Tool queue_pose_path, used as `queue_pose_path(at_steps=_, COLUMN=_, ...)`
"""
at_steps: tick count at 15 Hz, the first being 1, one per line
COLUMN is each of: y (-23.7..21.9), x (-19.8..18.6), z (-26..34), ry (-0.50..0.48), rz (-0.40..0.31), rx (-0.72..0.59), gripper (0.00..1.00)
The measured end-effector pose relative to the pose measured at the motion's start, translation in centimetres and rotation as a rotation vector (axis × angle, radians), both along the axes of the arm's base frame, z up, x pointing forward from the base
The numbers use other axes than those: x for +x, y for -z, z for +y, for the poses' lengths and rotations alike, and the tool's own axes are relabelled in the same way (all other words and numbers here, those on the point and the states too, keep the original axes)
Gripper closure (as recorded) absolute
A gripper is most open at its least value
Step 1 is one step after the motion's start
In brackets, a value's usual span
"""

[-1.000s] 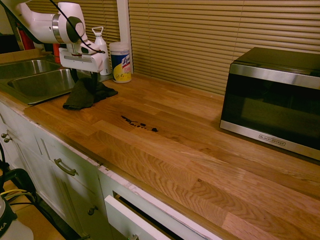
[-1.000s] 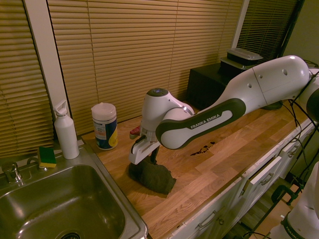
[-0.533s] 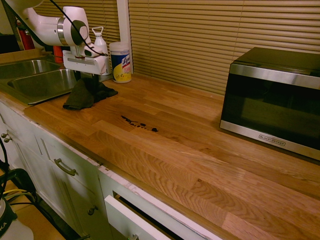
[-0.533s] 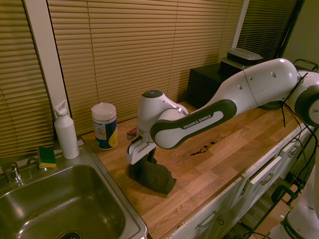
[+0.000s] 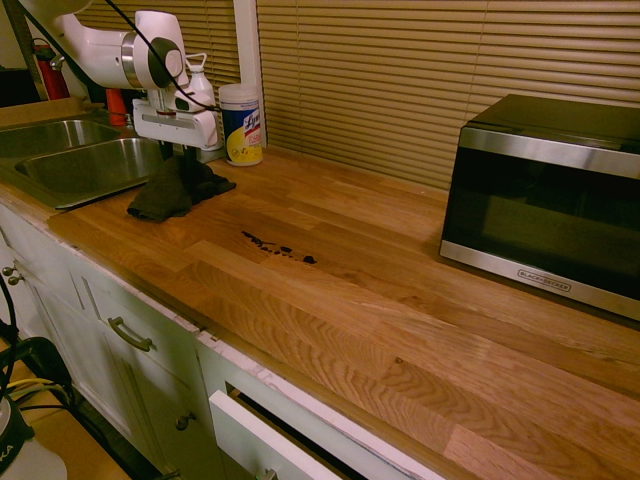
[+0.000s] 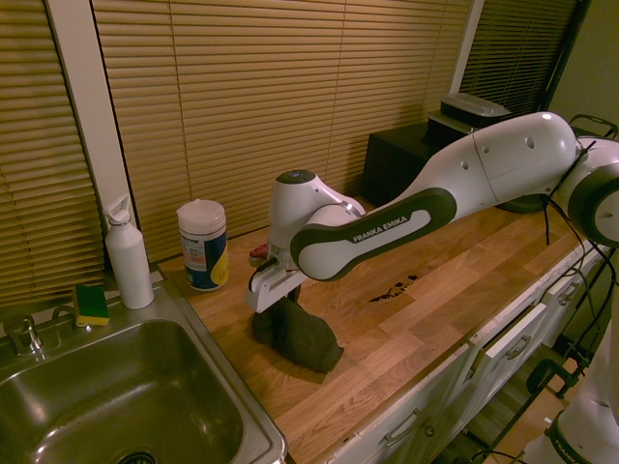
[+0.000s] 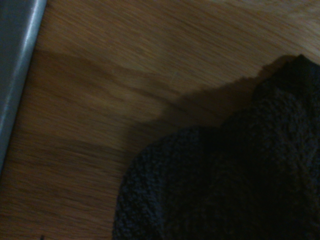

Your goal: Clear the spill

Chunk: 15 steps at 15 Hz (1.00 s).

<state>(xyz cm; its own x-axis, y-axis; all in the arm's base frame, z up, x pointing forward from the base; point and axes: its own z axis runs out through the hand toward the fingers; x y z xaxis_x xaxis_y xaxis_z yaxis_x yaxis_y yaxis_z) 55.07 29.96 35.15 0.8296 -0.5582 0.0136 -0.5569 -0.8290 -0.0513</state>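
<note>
Claw [image 5: 179, 158], pointing down at the crumpled dark rag [image 5: 165, 192], meeting its raised folds; hiding too much there to tell whether clenching cloth or standing released. Probably working on picking the rag up as the wiping tool, with the wiping itself looking undone.

Lying well apart from claw and rag, on the bare wood of the counter [image 5: 350, 330], toward the microwave [image 5: 560, 200] and away from the sink [image 5: 85, 165]: the spill [image 5: 285, 250]. Running its long axis roughly along the counter, with one end facing back toward the rag; probably calling for a sideways carry, then a press and a pull along that line.

Showing as a short, thin, broken trail of brown-black blotches and drops, covering far less wood than the cloth. Likely needing more than one pass, and risking a smear if dragging only a loose corner.

Farther out, standing behind the rag near the blinds: a tub of wipes [image 6: 203, 246]; beside the sink, a white bottle [image 6: 129, 261] and a green-and-yellow sponge [image 6: 92, 305].
</note>
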Motion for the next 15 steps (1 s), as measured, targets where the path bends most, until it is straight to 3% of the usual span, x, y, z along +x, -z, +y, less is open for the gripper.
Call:
queue_pose_path(at_steps=9, y=0.0, x=1.3, z=-3.9, ry=0.077, rz=0.002, rx=0.007, gripper=1.00)
queue_pose_path(at_steps=15, y=-0.1, x=-0.8, z=-10.1, ry=0.151, rz=-0.023, rx=0.007, gripper=1.00)
